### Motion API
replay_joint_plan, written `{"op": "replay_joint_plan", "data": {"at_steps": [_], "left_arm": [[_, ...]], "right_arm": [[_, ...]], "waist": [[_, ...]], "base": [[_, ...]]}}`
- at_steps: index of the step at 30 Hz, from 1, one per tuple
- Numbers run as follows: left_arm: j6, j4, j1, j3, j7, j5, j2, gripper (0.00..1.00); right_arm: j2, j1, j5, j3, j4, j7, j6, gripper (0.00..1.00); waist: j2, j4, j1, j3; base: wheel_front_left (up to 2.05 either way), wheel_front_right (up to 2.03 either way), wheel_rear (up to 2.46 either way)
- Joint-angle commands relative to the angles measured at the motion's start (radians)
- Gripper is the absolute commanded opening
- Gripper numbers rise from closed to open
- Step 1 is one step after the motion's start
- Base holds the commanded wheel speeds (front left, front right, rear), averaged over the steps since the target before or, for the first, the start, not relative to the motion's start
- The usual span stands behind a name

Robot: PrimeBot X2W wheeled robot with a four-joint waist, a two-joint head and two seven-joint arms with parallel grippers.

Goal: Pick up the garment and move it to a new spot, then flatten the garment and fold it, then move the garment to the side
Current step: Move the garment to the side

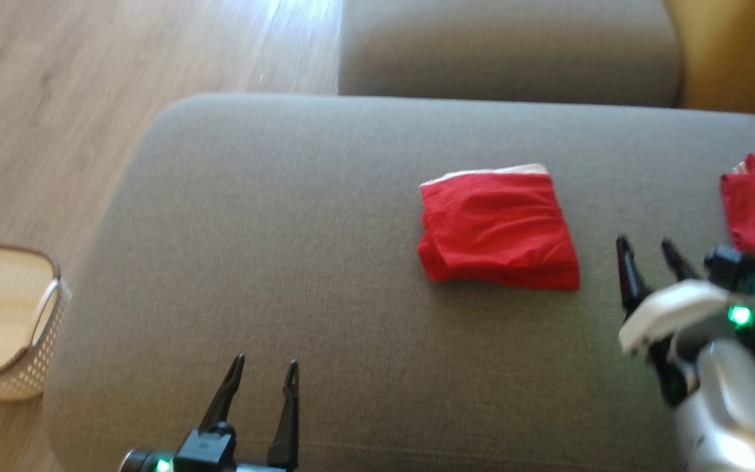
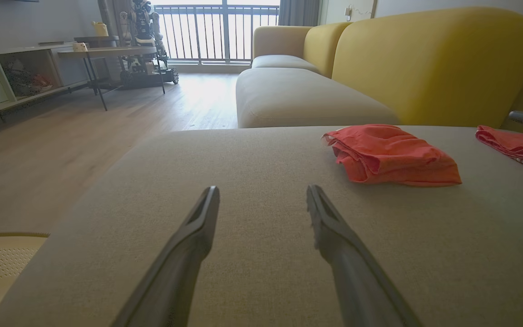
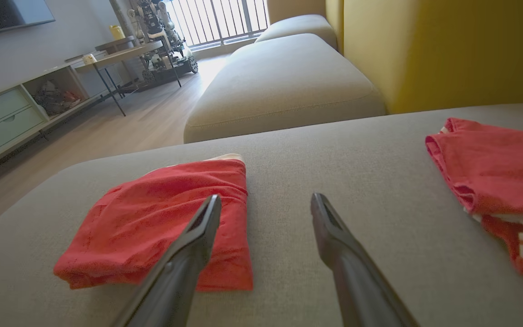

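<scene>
Red garment (image 1: pixel 499 229) is seen folded into a compact rectangle, white edge showing along its far side, laid flat on the grey sofa seat (image 1: pixel 272 229). Left gripper (image 1: pixel 267 360) and right gripper (image 1: pixel 645 244) are held parted, nothing grasped.

Left gripper (image 1: pixel 267 364): we hold it near and left, fingers spread apart, pointing far.
Right gripper (image 1: pixel 645 245): we hold it farther right, fingers spread apart, pointing far.
</scene>
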Motion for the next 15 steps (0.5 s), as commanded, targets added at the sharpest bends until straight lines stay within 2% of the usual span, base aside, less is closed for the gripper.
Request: {"op": "replay_joint_plan", "data": {"at_steps": [1, 8, 15], "left_arm": [[-0.004, -0.033, -0.071, 0.020, -0.005, 0.009, -0.009, 1.00], [-0.017, -0.035, -0.142, -0.011, -0.005, 0.001, -0.011, 1.00], [-0.003, -0.028, -0.204, -0.061, -0.005, -0.030, -0.012, 1.00]], "right_arm": [[-0.022, -0.083, 0.003, 0.021, 0.000, 0.010, 0.000, 1.00], [-0.084, -0.336, 0.049, 0.044, 0.214, 0.118, 0.000, 1.00], [-0.126, -0.448, 0.105, 0.110, 0.365, 0.215, 0.000, 1.00]], "waist": [[0.0001, 0.030, 0.0000, 0.051], [0.0001, 0.068, 0.0000, 0.179], [0.0001, 0.102, 0.0000, 0.250]], "base": [[0.00, 0.00, 0.00], [0.00, 0.00, 0.00], [0.00, 0.00, 0.00]]}}
